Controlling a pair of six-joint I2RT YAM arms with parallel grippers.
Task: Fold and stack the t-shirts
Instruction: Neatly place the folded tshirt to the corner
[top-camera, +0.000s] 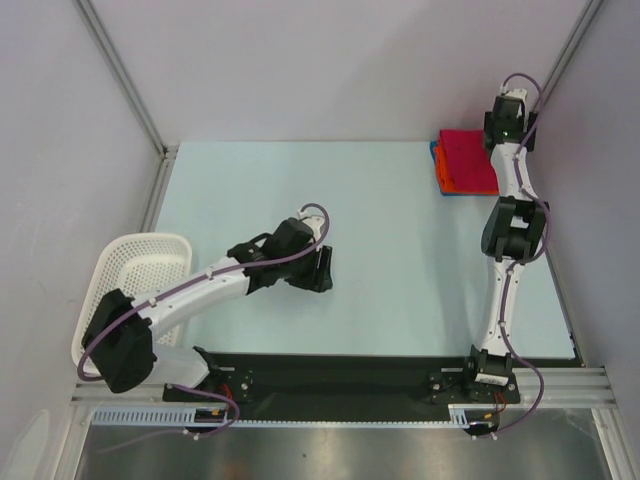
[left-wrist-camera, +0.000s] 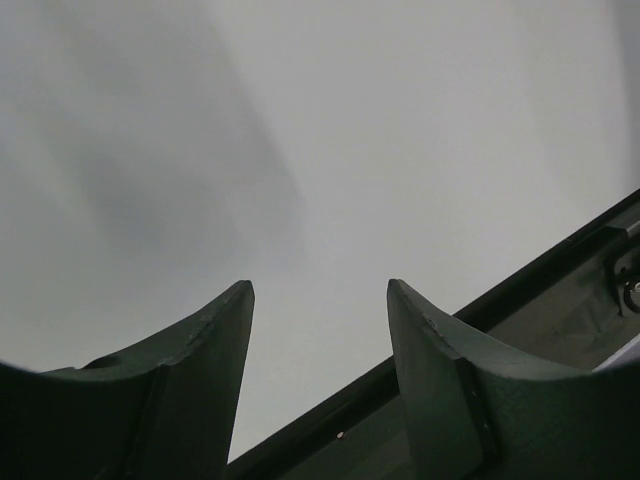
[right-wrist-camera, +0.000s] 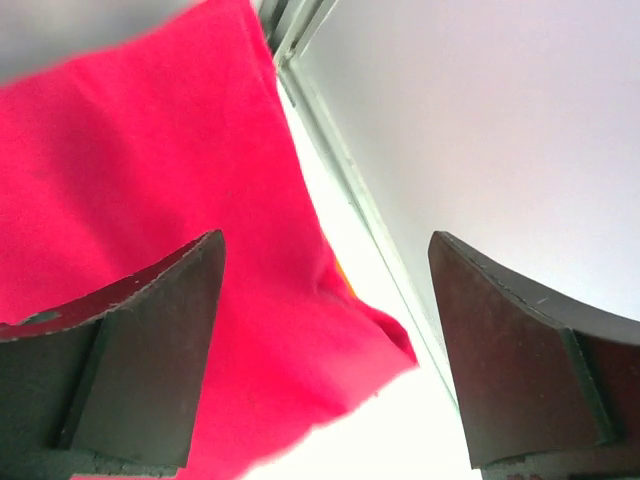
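The folded t-shirts lie stacked at the table's far right. The crimson one (top-camera: 465, 158) is on top, with an orange edge (top-camera: 446, 181) and a blue edge (top-camera: 437, 158) showing under it. My right gripper (right-wrist-camera: 325, 250) hovers over the stack's right corner, open. The crimson cloth (right-wrist-camera: 150, 200) lies loose below the jaws, and a sliver of orange (right-wrist-camera: 345, 282) peeks out beside it. My left gripper (top-camera: 322, 270) hangs over the bare table at centre, away from the stack. In its wrist view the left gripper (left-wrist-camera: 320, 290) is open with nothing between its fingers.
A white perforated basket (top-camera: 120, 262) stands at the left edge, partly under the left arm. The black base rail (left-wrist-camera: 560, 300) runs along the near edge. The metal frame edge (right-wrist-camera: 340, 160) and the side wall are close to the stack's right side.
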